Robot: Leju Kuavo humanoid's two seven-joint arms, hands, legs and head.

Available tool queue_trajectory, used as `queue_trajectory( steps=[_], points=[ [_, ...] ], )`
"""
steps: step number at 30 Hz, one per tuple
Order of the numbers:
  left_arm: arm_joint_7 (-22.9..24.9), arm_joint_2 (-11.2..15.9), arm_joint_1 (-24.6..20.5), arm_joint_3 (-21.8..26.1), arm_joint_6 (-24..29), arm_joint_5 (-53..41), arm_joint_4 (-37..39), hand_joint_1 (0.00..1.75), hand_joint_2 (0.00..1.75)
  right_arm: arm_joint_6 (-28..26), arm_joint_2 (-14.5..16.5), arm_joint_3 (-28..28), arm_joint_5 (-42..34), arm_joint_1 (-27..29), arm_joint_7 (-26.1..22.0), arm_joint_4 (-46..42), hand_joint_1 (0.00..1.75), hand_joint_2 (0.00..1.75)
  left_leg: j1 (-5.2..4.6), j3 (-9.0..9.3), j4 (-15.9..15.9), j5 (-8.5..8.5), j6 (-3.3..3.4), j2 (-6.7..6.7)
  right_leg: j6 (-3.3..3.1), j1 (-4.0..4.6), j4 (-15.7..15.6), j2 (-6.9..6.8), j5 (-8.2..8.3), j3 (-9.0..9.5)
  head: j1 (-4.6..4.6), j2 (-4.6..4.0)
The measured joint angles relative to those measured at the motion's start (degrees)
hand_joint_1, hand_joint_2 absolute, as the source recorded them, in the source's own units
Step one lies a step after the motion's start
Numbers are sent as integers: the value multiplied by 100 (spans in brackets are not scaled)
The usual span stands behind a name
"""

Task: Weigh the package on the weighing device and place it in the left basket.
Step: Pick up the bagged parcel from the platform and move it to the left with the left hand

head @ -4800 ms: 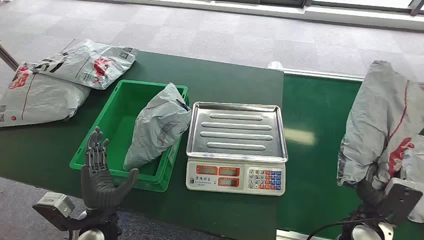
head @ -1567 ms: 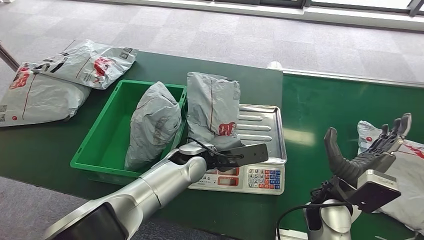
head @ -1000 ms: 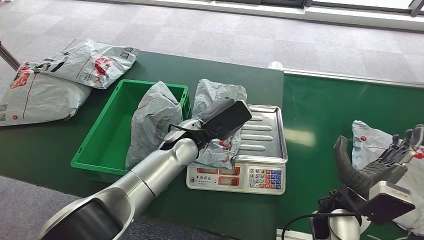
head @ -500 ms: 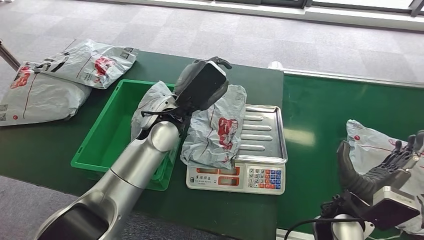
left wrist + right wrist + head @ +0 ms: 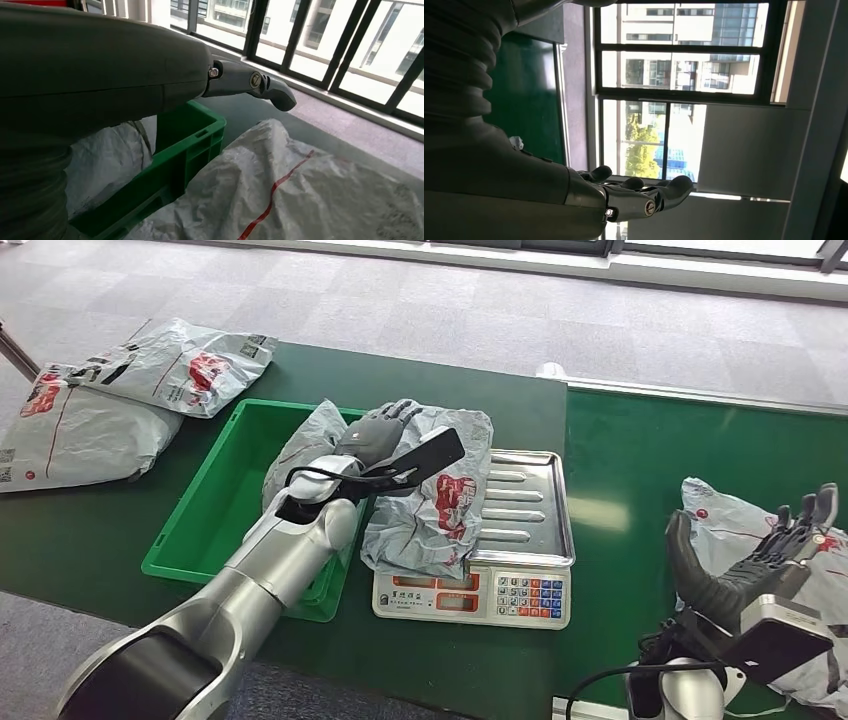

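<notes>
A grey package point(image 5: 440, 505) with a red logo lies on the left part of the scale's steel tray point(image 5: 525, 505), drooping over its edge toward the green basket point(image 5: 215, 505). My left hand point(image 5: 385, 430) hovers at the package's far top end, beside the basket's corner, fingers spread and holding nothing. In the left wrist view a finger point(image 5: 255, 85) sticks out clear above the package point(image 5: 310, 200), next to the basket wall point(image 5: 190, 145). My right hand point(image 5: 750, 570) is raised at the front right, open and empty; the right wrist view shows its fingers point(image 5: 634, 195) apart.
Another grey package point(image 5: 300, 455) leans inside the basket. Two more packages point(image 5: 190, 365) point(image 5: 80, 435) lie at the table's far left. One package point(image 5: 720, 520) rests on the green conveyor behind my right hand. The scale's keypad point(image 5: 530, 595) faces me.
The package went from my right hand onto the scale; my left hand held it upright, then let it flop flat, rose, and has now come down over its far end.
</notes>
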Motion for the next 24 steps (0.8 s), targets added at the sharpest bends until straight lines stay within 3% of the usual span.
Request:
queue_trajectory(
  steps=[9, 10, 13, 14, 18, 24],
  points=[
    [254, -88, 13, 0, -659, -600, 739, 1, 175, 66, 2, 3, 102, -287, 58, 273, 0, 175, 0, 1, 0, 0, 0, 0, 0, 0, 0, -1, 0, 2, 0, 0],
    [285, -101, 9, 0, -743, -661, 782, 25, 175, 66, 2, 5, 106, -305, 58, 299, 0, 175, 0, 1, 0, 0, 0, 0, 0, 0, 0, -1, 0, 3, 0, 0],
    [311, -133, -5, 0, -1044, -813, 896, 155, 175, 60, 2, 15, 111, -366, 55, 381, 0, 175, 0, 7, -1, -2, 0, 0, 0, 0, 0, -1, -1, 8, 0, 0],
    [284, -141, -4, 2, -1111, -831, 922, 175, 175, 52, 2, 19, 112, -385, 55, 405, 0, 175, 0, 9, -1, -3, 0, 0, 0, 0, 0, -1, -1, 10, 0, 0],
    [88, -152, 37, 84, -1102, -719, 973, 175, 175, 22, 2, 37, 114, -436, 57, 475, 0, 175, 1, 17, -2, -3, 0, -3, 0, 1, 0, -7, -4, 22, 0, 0],
    [-176, -161, 221, 497, -476, -296, 869, 175, 175, -18, 2, 46, 101, -413, 91, 493, 0, 175, 1, 19, -2, 1, 1, -1, -1, 1, 0, -7, 0, 23, 0, 0]
  ],
)
